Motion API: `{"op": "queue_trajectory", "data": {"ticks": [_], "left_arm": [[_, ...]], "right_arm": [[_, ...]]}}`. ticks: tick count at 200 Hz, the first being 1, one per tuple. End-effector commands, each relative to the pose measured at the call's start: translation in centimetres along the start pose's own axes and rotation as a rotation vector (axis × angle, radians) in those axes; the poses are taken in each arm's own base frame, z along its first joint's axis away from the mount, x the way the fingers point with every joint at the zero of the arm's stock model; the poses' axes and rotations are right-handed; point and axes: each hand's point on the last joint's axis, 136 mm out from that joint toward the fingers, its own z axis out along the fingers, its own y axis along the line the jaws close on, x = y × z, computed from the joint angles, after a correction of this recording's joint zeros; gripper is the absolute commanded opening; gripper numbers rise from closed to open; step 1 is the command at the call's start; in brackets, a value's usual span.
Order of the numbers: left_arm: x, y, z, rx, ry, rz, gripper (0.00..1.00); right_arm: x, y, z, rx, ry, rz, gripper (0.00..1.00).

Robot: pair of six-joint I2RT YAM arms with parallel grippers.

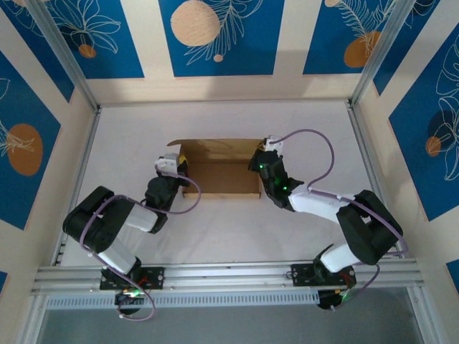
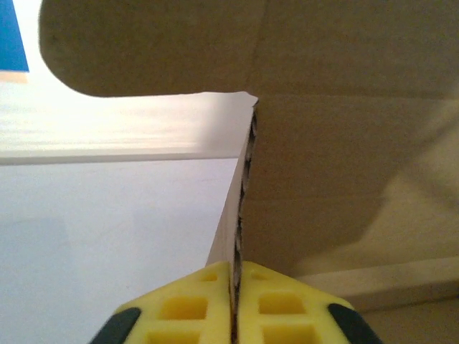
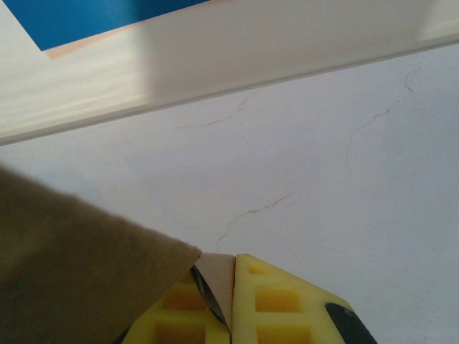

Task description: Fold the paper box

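Note:
The paper box point(image 1: 221, 172) is brown cardboard, standing partly formed at the table's middle, its back panel upright and its floor flat. My left gripper point(image 1: 174, 163) pinches the box's left side wall; in the left wrist view its yellow fingers point(image 2: 186, 308) press together on the corrugated edge of that box wall point(image 2: 244, 208). On the other end, my right gripper point(image 1: 264, 159) grips the right side wall. The right wrist view has yellow fingers point(image 3: 287, 308) shut on a thin cardboard flap point(image 3: 215, 276), with more of the box point(image 3: 72, 265) covering the lower left.
The white table point(image 1: 222, 236) is walled by aluminium posts and blue patterned panels point(image 1: 215, 36). A metal rail point(image 1: 229, 276) runs along the near edge by both arm bases. Bare white surface point(image 3: 323, 165) with hairline cracks lies beyond the right gripper.

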Motion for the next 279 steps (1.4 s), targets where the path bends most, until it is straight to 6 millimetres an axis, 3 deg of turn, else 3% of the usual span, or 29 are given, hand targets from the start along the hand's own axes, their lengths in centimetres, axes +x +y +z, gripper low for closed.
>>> {"op": "queue_trajectory", "data": {"ticks": [1,53,70,121,170,239,279], "left_arm": [[0.1,-1.2,-0.4,0.041,-0.007,-0.087,0.1],[-0.9,-1.1,-0.3,0.029,-0.032,-0.272,0.06],[-0.4,-1.8,-0.3,0.053,-0.016,-0.229,0.03],[2.3,-1.6,-0.9,0.047,0.054,-0.134,0.0],[2.6,-1.4,-0.8,0.037,0.058,-0.05,0.0],[-0.2,-3.5,3.0,0.086,-0.031,0.102,0.0],[1.2,-4.2,4.9,0.103,-0.01,0.088,0.0]], "right_arm": [[2.5,0.4,-0.7,-0.032,0.064,0.044,0.0],[2.5,-1.0,-1.4,0.051,0.086,0.092,0.0],[2.5,-1.2,-1.7,0.05,0.085,0.096,0.0],[4.2,-1.5,-2.2,0.025,0.091,0.106,0.0],[5.1,-2.3,-2.5,0.013,0.049,0.112,0.01],[0.6,-1.3,0.8,-0.108,-0.045,0.055,0.02],[0.7,-0.5,2.6,-0.15,-0.042,0.005,0.03]]}}
